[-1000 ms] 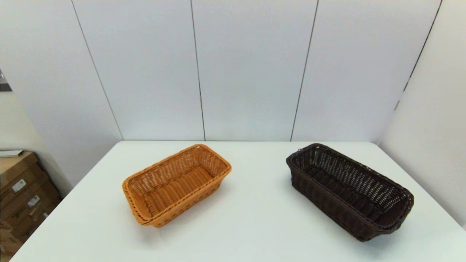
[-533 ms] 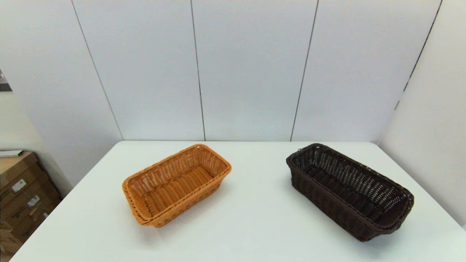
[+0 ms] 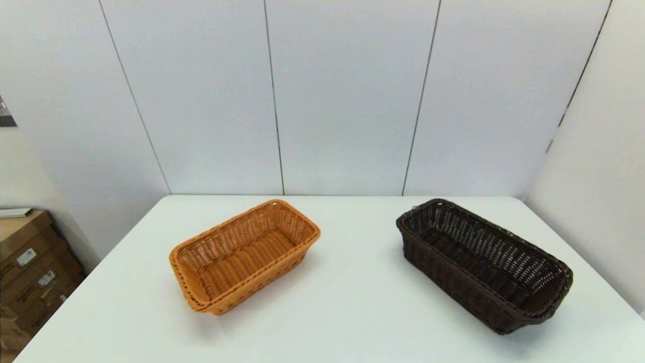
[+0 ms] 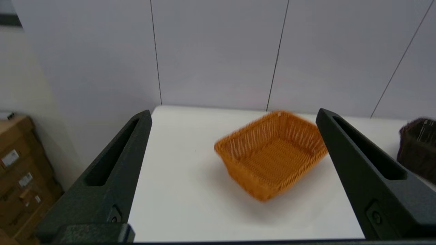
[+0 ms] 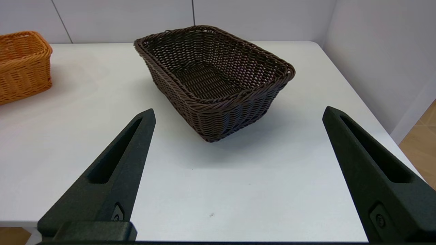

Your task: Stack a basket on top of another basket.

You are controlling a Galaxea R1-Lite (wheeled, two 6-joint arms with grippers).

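Dark brown basket (image 5: 214, 80) ahead of right gripper (image 5: 238, 114), fingers (image 5: 115, 177) spread, left gripper (image 4: 233, 115) likewise

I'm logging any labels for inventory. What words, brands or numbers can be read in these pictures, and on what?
None can be read.
Cardboard boxes left of the table: small white stickers, too small and blurred to read.
Dark basket: no text shows.
Orange basket: no text shows.
Left gripper and right gripper: no markings show.
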